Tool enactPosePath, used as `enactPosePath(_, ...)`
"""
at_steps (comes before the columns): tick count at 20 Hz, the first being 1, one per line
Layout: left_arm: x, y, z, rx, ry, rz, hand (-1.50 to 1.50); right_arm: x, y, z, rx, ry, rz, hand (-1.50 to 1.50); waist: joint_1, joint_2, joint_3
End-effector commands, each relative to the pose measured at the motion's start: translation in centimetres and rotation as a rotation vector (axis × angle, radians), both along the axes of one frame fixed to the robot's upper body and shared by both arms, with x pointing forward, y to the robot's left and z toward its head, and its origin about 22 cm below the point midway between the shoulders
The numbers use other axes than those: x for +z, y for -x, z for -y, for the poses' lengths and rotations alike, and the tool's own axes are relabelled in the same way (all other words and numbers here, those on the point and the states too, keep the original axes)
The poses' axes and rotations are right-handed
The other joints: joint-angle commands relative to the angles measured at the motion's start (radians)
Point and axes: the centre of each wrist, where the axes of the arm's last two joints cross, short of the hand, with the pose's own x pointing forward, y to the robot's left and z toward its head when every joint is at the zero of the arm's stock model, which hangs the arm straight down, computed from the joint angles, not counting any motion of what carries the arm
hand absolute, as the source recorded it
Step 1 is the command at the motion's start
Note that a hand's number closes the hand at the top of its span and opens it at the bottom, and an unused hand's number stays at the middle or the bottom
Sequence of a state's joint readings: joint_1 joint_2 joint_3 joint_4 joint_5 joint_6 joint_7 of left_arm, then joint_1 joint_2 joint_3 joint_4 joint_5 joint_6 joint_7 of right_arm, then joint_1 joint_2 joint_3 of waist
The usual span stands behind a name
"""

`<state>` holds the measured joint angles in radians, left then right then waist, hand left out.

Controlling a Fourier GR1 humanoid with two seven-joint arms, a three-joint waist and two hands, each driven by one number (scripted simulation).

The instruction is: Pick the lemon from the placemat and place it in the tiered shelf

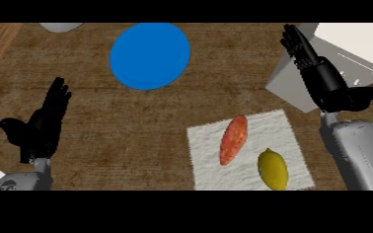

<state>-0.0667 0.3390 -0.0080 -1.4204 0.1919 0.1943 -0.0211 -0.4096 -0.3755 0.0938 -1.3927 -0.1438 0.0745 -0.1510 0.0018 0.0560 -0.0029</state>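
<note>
Brown wooden counter (94, 108) under placemat (280, 128)

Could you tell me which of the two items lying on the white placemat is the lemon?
It is the yellow oval lemon near the placemat's lower right corner. The other, a long orange-red sweet potato, lies to its upper left.

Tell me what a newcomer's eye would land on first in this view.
The bright blue plate stands out most, lying on the brown counter toward the upper middle. Next comes the white placemat at lower right, with a yellow lemon and an orange-red sweet potato lying on it side by side. The black right hand reaches up over the pale tiered shelf at the upper right, fingers straight.
</note>
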Motion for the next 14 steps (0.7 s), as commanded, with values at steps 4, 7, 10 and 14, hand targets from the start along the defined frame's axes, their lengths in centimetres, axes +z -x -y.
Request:
enactPosePath(4, 0.3, -0.8, 2.4, -0.119, -0.075, 0.027, 0.00, -1.6, 3.8, 3.7, -0.281, -0.114, -0.218, -1.50, -0.051, -0.066, 0.002)
enactPosePath(7, 0.0, -0.7, 3.3, -0.139, -0.045, 0.027, 0.00, -4.4, 3.7, -1.0, -0.284, -0.735, -0.221, -1.50, -0.113, -0.070, 0.050)
enactPosePath(10, 0.2, -0.6, 2.9, -0.154, -0.082, 0.030, 0.00, -6.4, 7.9, 11.2, -0.705, 0.190, -0.292, 1.50, -0.137, -0.042, -0.015)
enactPosePath(14, 0.6, -0.9, 4.7, -0.207, -0.074, 0.026, 0.00, -11.1, 12.8, 9.7, -1.066, -0.010, -0.202, -1.50, -0.086, -0.064, 0.004)
